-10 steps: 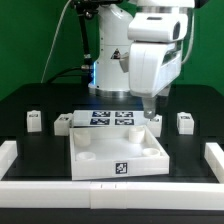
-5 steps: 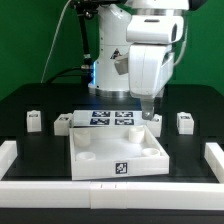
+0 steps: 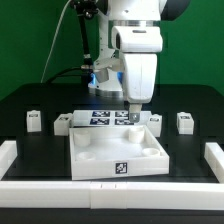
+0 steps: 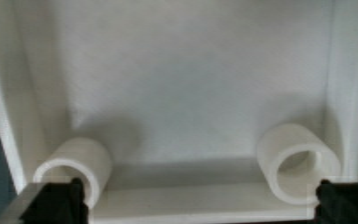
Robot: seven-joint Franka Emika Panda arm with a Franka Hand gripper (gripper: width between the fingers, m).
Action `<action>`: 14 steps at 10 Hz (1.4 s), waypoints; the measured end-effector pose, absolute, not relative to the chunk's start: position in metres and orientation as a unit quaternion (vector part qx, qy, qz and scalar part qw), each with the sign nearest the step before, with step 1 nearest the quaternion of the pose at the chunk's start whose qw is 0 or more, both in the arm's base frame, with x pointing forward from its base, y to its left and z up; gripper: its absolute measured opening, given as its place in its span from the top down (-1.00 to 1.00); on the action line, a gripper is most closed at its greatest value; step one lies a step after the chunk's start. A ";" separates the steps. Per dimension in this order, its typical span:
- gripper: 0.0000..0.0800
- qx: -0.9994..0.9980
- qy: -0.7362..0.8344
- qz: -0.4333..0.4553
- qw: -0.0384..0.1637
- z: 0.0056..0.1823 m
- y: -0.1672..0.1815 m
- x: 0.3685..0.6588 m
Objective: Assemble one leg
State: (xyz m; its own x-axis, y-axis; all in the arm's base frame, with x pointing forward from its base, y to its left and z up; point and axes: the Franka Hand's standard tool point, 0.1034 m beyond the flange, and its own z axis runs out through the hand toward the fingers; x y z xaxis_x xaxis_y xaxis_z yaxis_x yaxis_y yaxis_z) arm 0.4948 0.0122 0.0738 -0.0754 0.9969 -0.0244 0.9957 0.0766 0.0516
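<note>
Small white legs stand on the black table, two at the exterior view's left (image 3: 33, 120) (image 3: 62, 124) and two at its right (image 3: 155, 121) (image 3: 184, 121). None is held. My gripper (image 3: 133, 117) hangs over the far edge of the large white panel (image 3: 100, 160), near the marker board (image 3: 104, 118). In the wrist view the gripper (image 4: 197, 205) is open and empty. Its black fingertips (image 4: 51, 203) stand wide apart over the panel's inner face (image 4: 185, 90), at the outer sides of two round corner sockets (image 4: 78, 165) (image 4: 300, 160).
A low white rail (image 3: 110, 192) runs along the table's front edge, with raised ends at the left (image 3: 8, 152) and right (image 3: 214, 152). The arm's base and cables (image 3: 95, 75) stand at the back.
The arm and gripper have shifted toward the exterior view's left, away from the nearer right leg and to a spot over the panel's far edge. The gripper stays empty.
</note>
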 end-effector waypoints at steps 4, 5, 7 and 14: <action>-0.62 0.669 0.743 0.005 0.019 0.062 0.010 0.481; -0.62 0.659 0.752 0.000 0.013 0.055 0.007 0.465; -0.62 0.649 0.760 -0.013 -0.002 0.043 0.000 0.451; 0.01 0.644 0.765 -0.021 -0.025 0.011 -0.013 0.442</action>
State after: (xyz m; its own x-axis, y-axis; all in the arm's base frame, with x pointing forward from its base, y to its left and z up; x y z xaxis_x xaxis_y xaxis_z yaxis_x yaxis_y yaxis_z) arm 0.4423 -0.0131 0.0106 -0.1704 0.9853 0.0118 0.9833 0.1708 -0.0636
